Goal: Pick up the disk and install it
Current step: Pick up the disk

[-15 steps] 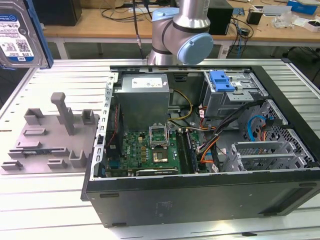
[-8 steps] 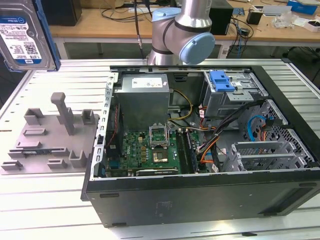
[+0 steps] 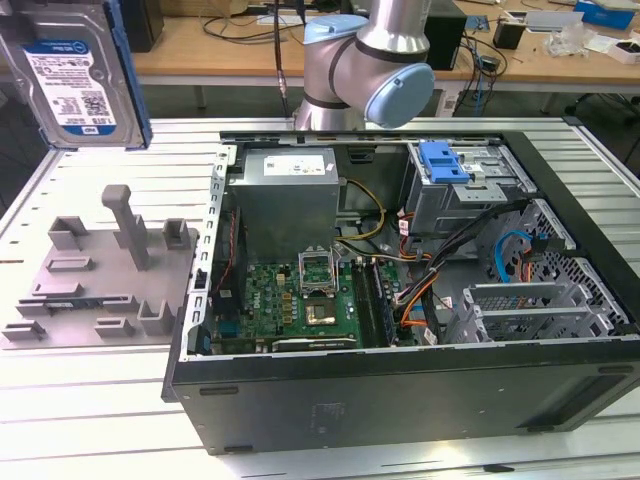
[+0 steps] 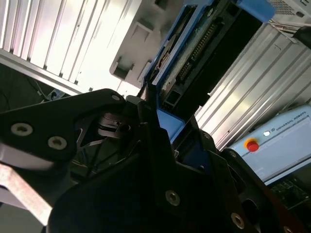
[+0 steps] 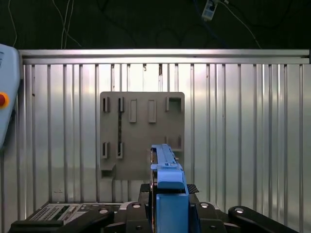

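The disk [image 3: 80, 75] hangs in the air at the exterior view's upper left. It is silver with a white-and-blue label and blue side rails, and it sits well above the grey holder plate [image 3: 100, 270]. In the first wrist view the disk [image 5: 167, 179] stands edge-on, with its blue rail between the black fingers [image 5: 214, 213] of my gripper [image 5: 167, 213], which is shut on it. The second wrist view shows the disk [image 4: 194, 53] reaching out past the gripper [image 4: 160, 131].
An open computer case [image 3: 560, 400] lies on the slatted metal table [image 3: 90, 400], with a grey power supply box [image 3: 285, 195] and a drive cage with a blue latch [image 3: 445, 160] inside. The arm's base joint [image 3: 365, 60] rises behind the case. A pendant with a red button [image 4: 251, 144] lies on the table.
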Controlling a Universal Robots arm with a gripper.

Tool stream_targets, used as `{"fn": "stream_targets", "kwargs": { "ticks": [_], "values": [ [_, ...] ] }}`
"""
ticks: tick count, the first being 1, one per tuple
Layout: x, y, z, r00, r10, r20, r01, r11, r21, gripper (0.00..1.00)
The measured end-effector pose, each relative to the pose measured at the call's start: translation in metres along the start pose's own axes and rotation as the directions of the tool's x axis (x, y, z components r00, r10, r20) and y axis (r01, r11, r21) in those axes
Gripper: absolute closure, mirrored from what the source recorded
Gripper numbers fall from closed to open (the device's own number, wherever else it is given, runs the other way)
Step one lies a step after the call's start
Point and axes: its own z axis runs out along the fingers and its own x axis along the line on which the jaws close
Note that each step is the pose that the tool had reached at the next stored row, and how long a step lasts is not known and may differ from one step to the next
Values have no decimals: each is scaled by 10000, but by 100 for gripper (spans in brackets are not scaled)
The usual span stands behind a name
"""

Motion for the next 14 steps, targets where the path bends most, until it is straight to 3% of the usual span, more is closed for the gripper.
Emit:
{"fn": "stream_targets", "kwargs": {
  "ticks": [8,14],
  "values": [
    [143,-401,-14,10000,-3,0,3,10000,0,63],
    [273,-645,-22,10000,-1,0,1,10000,0,63]
  ]
}}
